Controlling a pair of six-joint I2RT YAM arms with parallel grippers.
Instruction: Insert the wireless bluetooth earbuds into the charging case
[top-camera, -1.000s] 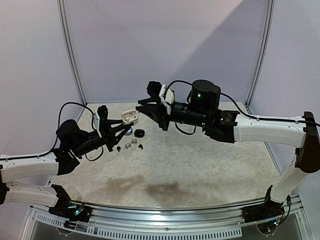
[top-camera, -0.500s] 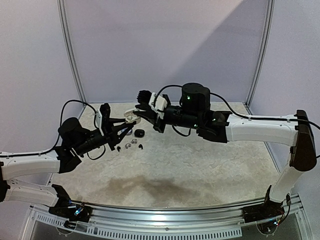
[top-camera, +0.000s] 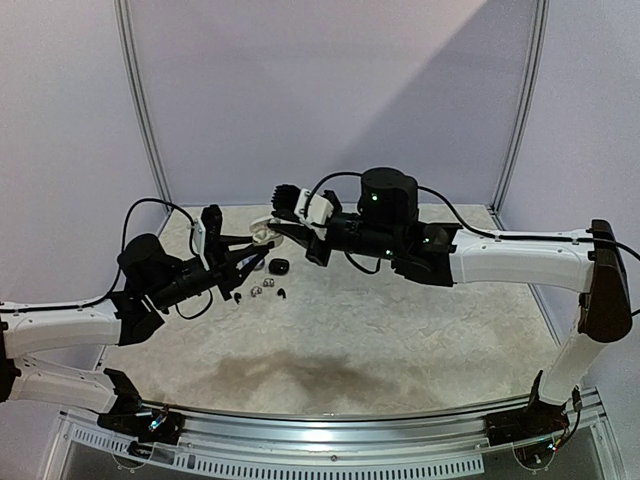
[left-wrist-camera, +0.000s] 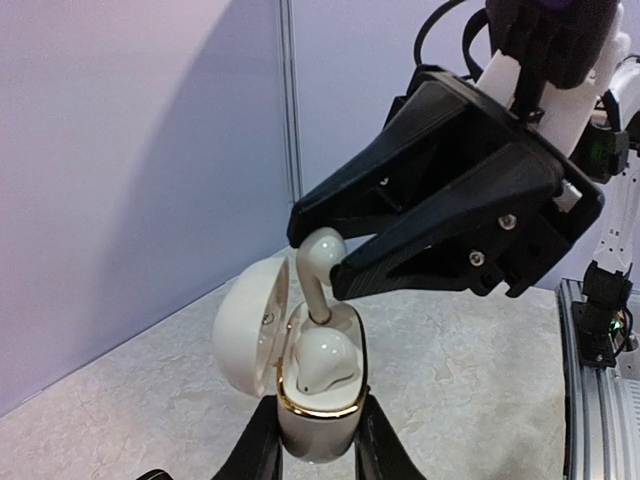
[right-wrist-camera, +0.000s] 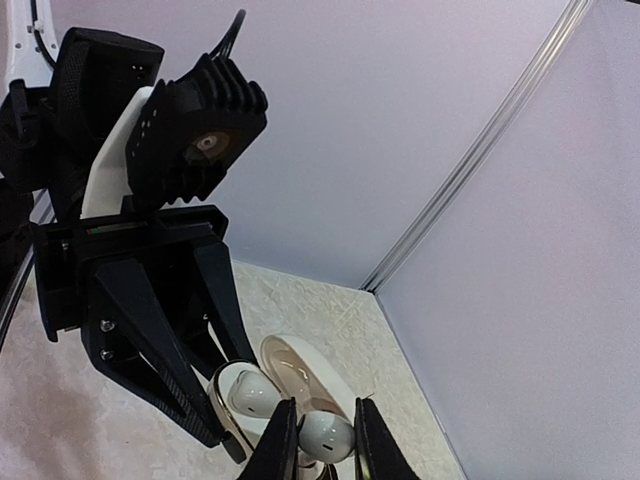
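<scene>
Earbud (left-wrist-camera: 318, 295), likely light and slick, was head-pinched in right gripper (left-wrist-camera: 320, 256); left gripper (left-wrist-camera: 318, 445) clamped charging case (left-wrist-camera: 318, 415).

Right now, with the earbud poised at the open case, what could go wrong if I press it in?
1. The white earbud in the right gripper has its stem right beside the seated earbud; slightly off line, it may jam against it instead of sliding into its own slot.
2. The left gripper pinches only the bottom of the charging case, in mid-air; a downward push may tilt the case or make it slip.
</scene>
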